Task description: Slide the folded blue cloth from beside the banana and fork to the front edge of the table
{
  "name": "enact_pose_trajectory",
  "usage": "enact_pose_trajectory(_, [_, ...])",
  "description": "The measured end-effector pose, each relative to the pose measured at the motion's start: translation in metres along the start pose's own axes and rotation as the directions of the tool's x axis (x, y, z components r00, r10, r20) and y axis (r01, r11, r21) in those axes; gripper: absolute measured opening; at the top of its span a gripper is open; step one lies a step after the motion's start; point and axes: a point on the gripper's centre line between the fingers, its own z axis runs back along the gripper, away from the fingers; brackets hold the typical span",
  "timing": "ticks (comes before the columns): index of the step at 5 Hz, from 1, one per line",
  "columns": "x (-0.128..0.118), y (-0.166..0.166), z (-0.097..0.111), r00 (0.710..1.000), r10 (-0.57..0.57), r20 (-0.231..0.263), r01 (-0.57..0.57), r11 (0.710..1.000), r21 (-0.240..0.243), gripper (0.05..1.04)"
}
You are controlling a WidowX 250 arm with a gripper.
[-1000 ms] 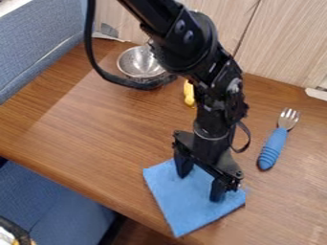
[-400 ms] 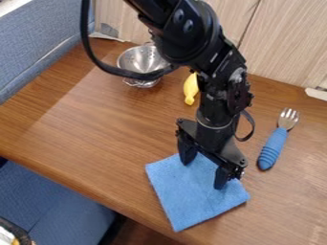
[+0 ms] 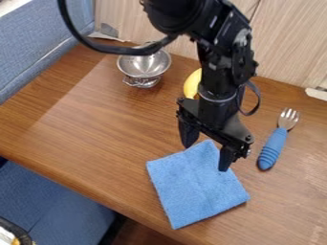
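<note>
- Camera view: hanging head-down above the far corner of the blue cloth, with the pincer spread, one fingertip to each side of that corner.
- Held between the fingertips: nothing pinched; as for contact with the cloth, impossible to tell.
- From the pincer, most of the cloth to be found toward the bottom of the view, flat for the most part on the table, near its front edge.
- Nearly square, with the slightly longer sides slanting down and to the right; crossed at a shallower slant by the line between the fingertips.
- To the right of both, the blue-handled fork, tines away from the camera.
- Farther back, the yellow banana, partly behind the arm, and beyond it to the left, the metal colander.
</note>
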Motion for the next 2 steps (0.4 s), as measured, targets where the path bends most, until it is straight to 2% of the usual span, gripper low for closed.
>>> enact_pose_trajectory(1, [0.0017, 0.0003, 0.0119, 1.000, 0.007, 0.026, -0.007, 1.000, 0.002, 1.001])
enact_pose_trajectory(2, [0.0029, 0.0004, 0.0123, 1.000, 0.004, 0.028, -0.005, 1.000, 0.003, 1.001])
